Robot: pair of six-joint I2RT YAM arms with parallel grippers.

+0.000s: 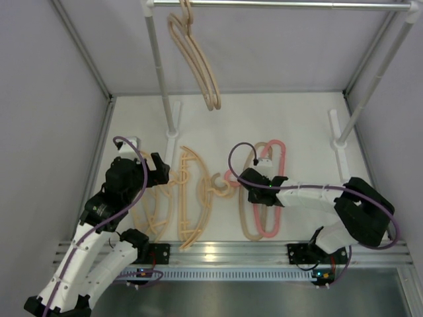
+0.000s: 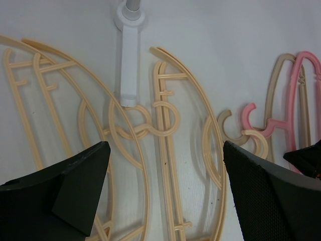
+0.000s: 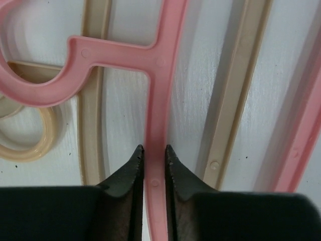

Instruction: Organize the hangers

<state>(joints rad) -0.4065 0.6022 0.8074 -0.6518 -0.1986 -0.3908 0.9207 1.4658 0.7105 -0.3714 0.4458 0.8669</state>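
Peach-tan crossbar hangers lie flat at centre left, also in the left wrist view. A pink hanger lies on a beige hanger at centre right. Beige hangers hang on the metal rail. My right gripper is shut on the pink hanger's bar just below its hook, low at the table. My left gripper is open and empty above the peach-tan hangers, its fingers wide apart.
Two metal poles stand on white feet at the back left and back right. Grey walls close in the left, right and back. An aluminium rail runs along the table's near edge.
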